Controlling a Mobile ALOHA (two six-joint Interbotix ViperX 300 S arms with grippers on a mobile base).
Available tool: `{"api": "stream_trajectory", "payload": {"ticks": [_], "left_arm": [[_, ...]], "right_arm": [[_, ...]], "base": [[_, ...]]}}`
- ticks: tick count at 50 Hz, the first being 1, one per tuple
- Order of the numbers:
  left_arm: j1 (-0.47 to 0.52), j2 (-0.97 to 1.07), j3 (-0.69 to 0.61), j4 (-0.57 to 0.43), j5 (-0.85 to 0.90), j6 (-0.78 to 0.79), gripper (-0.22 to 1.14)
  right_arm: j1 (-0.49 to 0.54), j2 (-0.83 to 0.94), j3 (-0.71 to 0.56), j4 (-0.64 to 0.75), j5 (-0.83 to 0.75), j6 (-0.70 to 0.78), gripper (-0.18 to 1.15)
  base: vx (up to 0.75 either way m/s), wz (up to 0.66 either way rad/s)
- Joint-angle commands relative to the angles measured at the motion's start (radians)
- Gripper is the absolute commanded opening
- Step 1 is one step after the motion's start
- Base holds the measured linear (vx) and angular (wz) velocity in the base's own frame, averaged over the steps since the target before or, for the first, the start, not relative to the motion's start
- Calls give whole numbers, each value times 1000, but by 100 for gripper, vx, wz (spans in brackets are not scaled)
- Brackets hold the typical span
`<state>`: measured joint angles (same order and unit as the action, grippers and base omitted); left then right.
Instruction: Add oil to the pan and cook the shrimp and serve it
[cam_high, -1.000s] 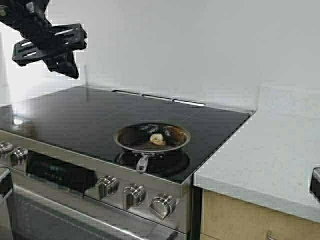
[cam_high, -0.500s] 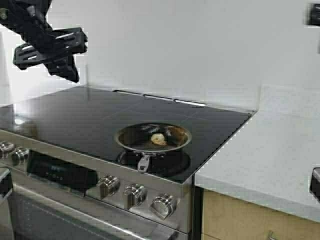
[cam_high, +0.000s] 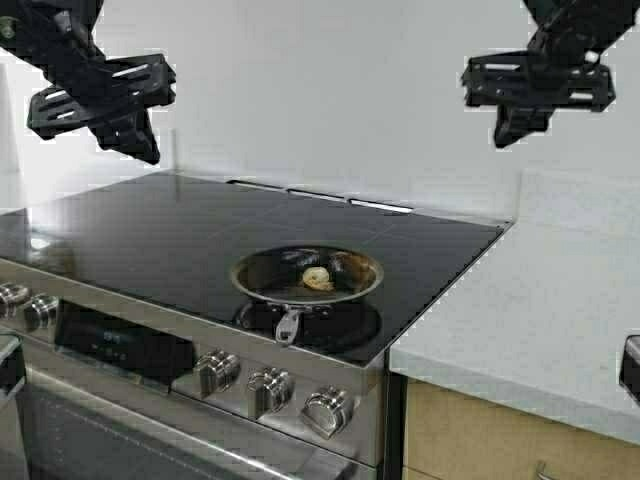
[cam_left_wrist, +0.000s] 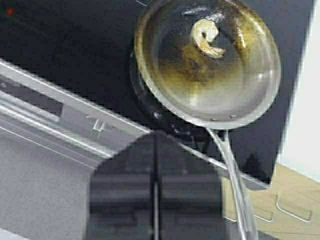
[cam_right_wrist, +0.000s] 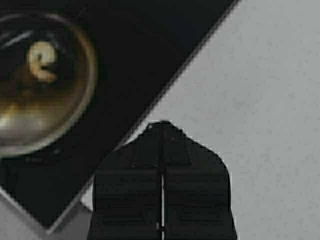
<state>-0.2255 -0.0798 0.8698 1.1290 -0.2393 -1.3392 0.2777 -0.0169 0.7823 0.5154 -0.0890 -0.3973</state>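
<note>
The small steel pan (cam_high: 306, 275) sits on the front right burner of the black stove, its handle toward the knobs. One pale curled shrimp (cam_high: 317, 279) lies in its browned inside, also seen in the pan (cam_left_wrist: 210, 65) as the shrimp (cam_left_wrist: 206, 37) and the shrimp (cam_right_wrist: 41, 61). My left gripper (cam_high: 100, 100) hangs high over the stove's far left, shut and empty. My right gripper (cam_high: 535, 95) is raised high over the counter's far side, shut and empty. The oil is out of view.
The black glass cooktop (cam_high: 180, 235) has a knob panel (cam_high: 260, 390) along its front. A pale counter (cam_high: 540, 310) runs to the right of the stove, with a wooden cabinet (cam_high: 480, 445) under it. A white wall stands behind.
My right arm has risen into the high view at the top right and moved leftward. The left gripper and the pan have held still.
</note>
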Motion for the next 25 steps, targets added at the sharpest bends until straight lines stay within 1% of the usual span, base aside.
{"api": "stream_trajectory", "payload": {"ticks": [1,5,6,8,11,15,17,18,19,23,25], "left_arm": [[-2,-3,-18,-6,-29,-2,6],[-2,12,-20,-8,-72,6,11],[-2,17,-21,-6,-89,9,14],[-2,38,-20,-5,-147,17,26],[-2,74,-21,-6,-233,32,51],[-2,135,-29,-18,-322,32,94],[-2,170,-28,-29,-365,28,109],[-2,186,-26,-37,-385,28,113],[-2,201,-26,-46,-400,26,113],[-2,265,-23,-86,-451,31,100],[-2,296,-23,-109,-480,32,97]], "right_arm": [[37,-26,5,-2,-15,2,6],[63,-26,12,0,-17,3,6],[67,-26,12,2,-18,3,6],[74,-26,9,2,-20,3,6],[77,-26,6,2,-20,3,6],[77,-28,-2,2,-9,3,6],[77,-28,-3,2,-3,3,6],[77,-28,-3,2,2,3,6],[77,-28,-5,3,6,3,6],[77,-29,-8,2,17,2,6],[77,-28,-9,2,20,2,6]], "base": [[0,0],[0,0],[0,0],[0,0],[0,0],[0,0],[0,0],[0,0],[0,0],[0,0],[0,0]]}}
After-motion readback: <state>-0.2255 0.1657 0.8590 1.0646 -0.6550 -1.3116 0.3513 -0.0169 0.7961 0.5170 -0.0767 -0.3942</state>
